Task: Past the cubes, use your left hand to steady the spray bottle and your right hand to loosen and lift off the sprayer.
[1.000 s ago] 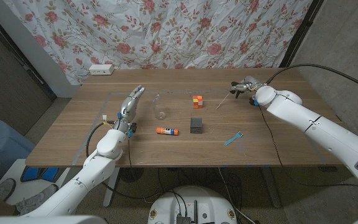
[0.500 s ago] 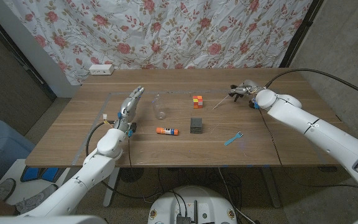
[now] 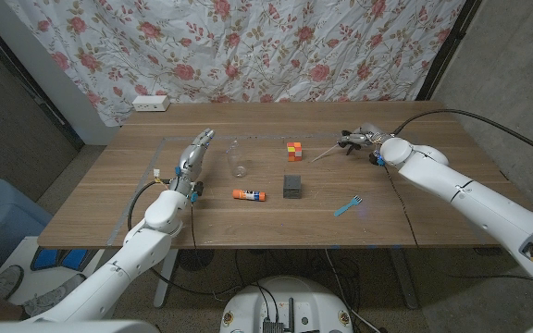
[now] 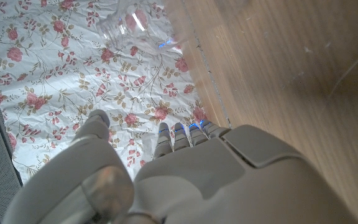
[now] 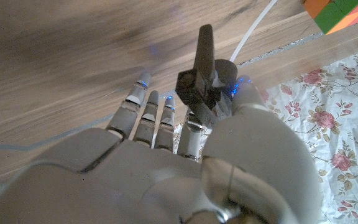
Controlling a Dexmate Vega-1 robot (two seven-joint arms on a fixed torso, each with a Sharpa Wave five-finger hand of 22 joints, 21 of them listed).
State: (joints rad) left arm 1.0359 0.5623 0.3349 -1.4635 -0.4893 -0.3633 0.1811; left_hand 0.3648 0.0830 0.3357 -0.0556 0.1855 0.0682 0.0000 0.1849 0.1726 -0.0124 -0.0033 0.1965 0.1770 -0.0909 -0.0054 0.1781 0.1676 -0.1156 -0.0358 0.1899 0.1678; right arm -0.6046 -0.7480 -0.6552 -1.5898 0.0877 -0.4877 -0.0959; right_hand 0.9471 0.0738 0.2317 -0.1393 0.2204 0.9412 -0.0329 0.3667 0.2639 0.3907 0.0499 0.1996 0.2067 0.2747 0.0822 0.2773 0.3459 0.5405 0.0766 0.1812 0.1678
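While your right hand hangs over the far right part of the table, its fingers are closed on the black sprayer, whose thin white dip tube slants down toward the multicoloured cube. You can see in the head view that the tube's tip stops near that cube, and the two look just apart. Your left hand stands on the left side with its fingers straight, apart and holding nothing; the clear spray bottle stands upright just to its right, and the head view shows a gap between them. Past the bottle toward the middle sit the multicoloured cube and, nearer you, a dark grey cube. An orange-and-white glue stick lies on its side nearer the front edge, between your left hand and the dark cube. A small blue fork lies toward the front right, well apart from both hands. A white power strip sits at the far left corner, right at the table's edge.
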